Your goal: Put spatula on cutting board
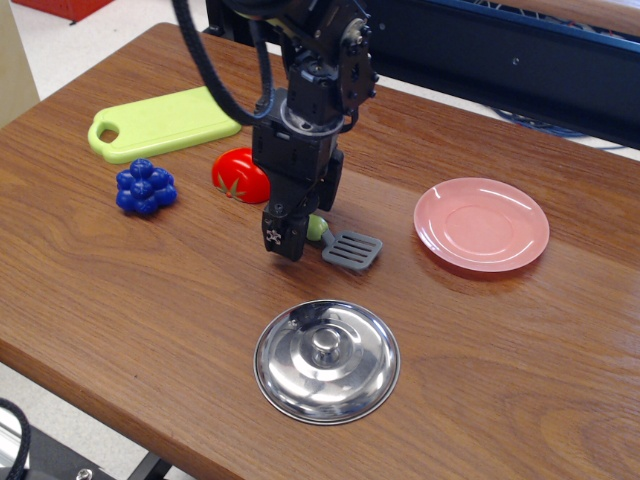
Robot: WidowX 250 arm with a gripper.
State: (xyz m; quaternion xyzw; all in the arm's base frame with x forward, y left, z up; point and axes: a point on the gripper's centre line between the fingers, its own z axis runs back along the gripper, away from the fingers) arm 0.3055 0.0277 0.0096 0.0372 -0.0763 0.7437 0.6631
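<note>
Wood-grain table (120, 300) fills my screen, with a dark blue frame and pale floor behind it at 12 o'clock. From my seat I have the claw (285, 238) down over the spatula (345, 246), whose grey slotted blade sticks out toward 3 o'clock while the green handle is mostly hidden behind the claw body; only a sliver of lime shows beside it. The claw is apart, not yet pinched on the handle. The spatula appears to lie flat on the table, well apart from the cutting board (160, 123), which sits at about 10 o'clock from the claw. To do this grasp well I would make sure the handle lies squarely between the fingers and close on its thick middle, not near the neck, since a chunky plastic handle may roll or swing the blade down if held off-centre. The tomato (240, 175) lies just beside the claw on the line to the board, and the blue berry cluster (145, 188) is near that route, so I judge a clear lift is wanted before travelling. The steel lid (326, 361) at 6 o'clock and the pink plate (481, 224) at 3 o'clock are out of the way.
</note>
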